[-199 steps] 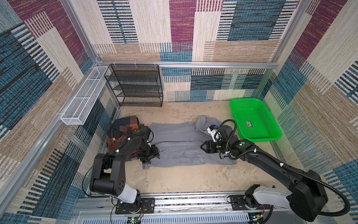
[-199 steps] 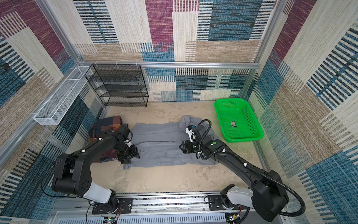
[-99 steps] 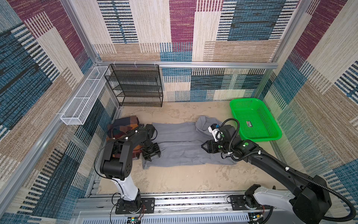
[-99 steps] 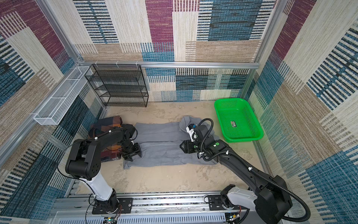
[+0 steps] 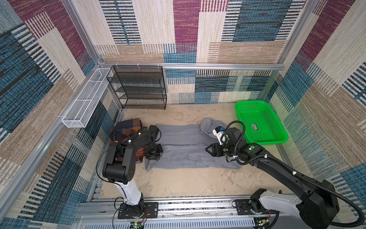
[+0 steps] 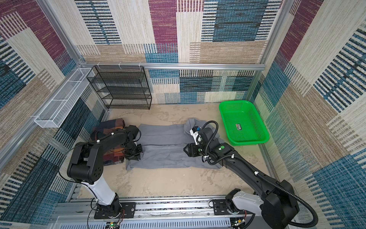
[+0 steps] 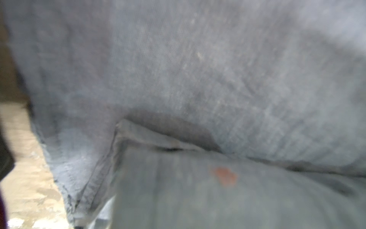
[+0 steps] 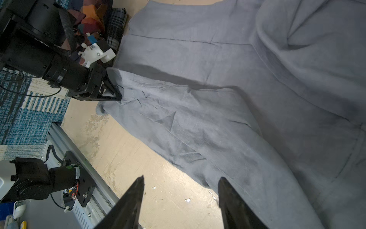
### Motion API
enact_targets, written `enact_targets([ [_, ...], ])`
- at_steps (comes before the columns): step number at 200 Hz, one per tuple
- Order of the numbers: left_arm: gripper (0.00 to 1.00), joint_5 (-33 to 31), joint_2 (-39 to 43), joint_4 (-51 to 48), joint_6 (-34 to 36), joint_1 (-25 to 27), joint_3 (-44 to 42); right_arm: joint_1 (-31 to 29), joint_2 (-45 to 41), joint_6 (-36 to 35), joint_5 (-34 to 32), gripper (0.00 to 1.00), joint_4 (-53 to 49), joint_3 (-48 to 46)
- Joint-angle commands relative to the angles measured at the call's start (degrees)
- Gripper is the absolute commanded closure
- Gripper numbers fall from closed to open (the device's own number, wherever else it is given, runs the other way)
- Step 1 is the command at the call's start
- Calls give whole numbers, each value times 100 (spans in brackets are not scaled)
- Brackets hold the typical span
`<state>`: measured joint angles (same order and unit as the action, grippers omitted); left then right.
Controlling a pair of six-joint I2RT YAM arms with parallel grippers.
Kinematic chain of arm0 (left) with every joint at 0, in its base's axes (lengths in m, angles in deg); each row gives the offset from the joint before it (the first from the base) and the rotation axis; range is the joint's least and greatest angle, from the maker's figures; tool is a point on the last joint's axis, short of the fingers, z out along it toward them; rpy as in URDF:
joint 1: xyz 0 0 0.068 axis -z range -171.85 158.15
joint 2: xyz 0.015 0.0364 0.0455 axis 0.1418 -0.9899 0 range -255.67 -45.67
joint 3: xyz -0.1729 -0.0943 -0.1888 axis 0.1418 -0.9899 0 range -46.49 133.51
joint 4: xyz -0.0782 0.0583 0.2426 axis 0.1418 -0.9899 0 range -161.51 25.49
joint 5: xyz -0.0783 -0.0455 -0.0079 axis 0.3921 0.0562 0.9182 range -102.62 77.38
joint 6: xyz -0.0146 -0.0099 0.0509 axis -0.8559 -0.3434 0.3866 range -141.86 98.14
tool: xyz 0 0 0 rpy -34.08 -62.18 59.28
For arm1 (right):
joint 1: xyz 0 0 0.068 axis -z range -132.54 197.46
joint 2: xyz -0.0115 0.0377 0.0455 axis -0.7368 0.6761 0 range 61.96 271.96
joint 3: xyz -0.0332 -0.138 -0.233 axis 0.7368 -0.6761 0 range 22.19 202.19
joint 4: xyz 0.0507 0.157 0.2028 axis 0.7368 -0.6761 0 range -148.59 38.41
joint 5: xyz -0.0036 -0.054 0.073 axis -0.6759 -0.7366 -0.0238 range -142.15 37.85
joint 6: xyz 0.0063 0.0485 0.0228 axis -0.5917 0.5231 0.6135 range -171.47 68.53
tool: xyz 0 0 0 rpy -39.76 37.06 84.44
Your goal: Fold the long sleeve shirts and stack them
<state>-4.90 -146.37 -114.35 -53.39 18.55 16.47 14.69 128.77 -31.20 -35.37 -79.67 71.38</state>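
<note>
While left end effector (image 5: 154, 157) clamps gray shirt (image 5: 184, 146) edge | right end effector (image 8: 181, 179) agape, unladen | floor (image 5: 188, 182) alongside

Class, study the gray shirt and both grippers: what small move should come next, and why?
Probably the right gripper should lower and close on the gray shirt: its jaws stand open and empty, while the left gripper is shut on the opposite edge.
</note>
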Motion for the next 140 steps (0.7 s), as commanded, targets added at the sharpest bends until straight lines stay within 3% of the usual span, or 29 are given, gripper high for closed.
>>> enact_targets([
  [1, 92, 46, 204, -115, 11, 2, 84, -8, -5, -36, 104, 38, 117, -70],
  [12, 100, 91, 349, -219, -2, 7, 130, -1, 14, -36, 115, 38, 141, -111],
  [82, 100, 450, 1322, -1347, 155, 24, 741, -7, 439, -144, 37, 38, 283, -389],
  [140, 100, 1713, 1934, -1869, 4, -17, 855, -1, 812, -198, -327, 38, 354, -498],
])
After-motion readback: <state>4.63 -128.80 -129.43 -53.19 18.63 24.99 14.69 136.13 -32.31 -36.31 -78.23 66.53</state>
